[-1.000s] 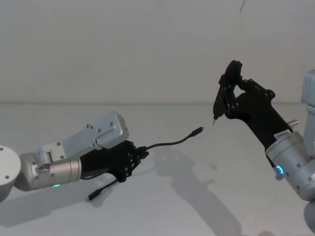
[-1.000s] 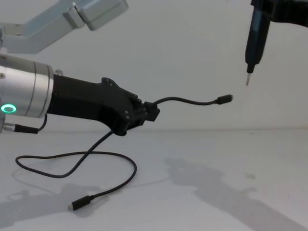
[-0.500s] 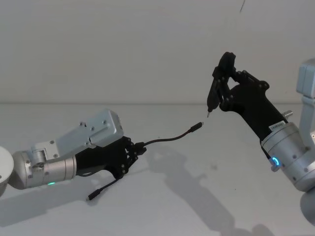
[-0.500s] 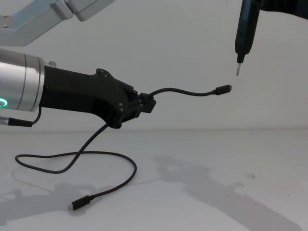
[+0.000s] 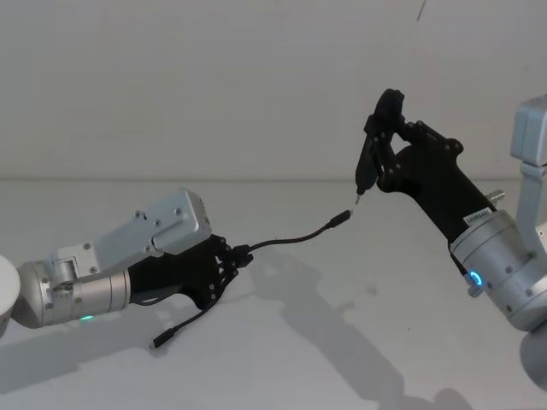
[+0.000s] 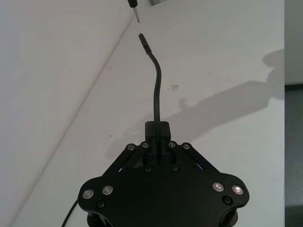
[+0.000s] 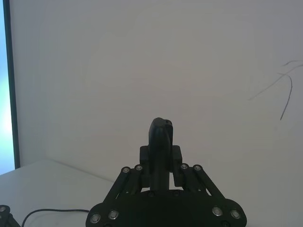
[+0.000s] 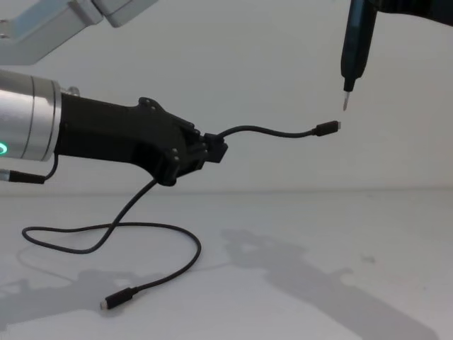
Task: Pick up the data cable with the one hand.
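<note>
A: Where's the cable (image 8: pixel 276 132)?
B: Pinched in the left gripper (image 8: pixel 212 150), jaws closed near one plug, which juts out in the air. The rest hangs to the table (image 8: pixel 396 234), far plug lying flat.
A: The right gripper (image 5: pixel 382 141)?
B: Clamped on a tool (image 5: pixel 364 175), tip just above the raised plug.
A: Lifting well?
B: I'd rise slowly, grip firm, letting the loop unwind, plug clear of that tip.

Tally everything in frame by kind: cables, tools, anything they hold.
data cable: 1, one end raised in the left tool, the rest trailing to the tabletop
tools: 2, the left tool and the right tool
pen-like probe: 1, clamped in the right tool, metal tip just above the raised plug
Total: 4
</note>
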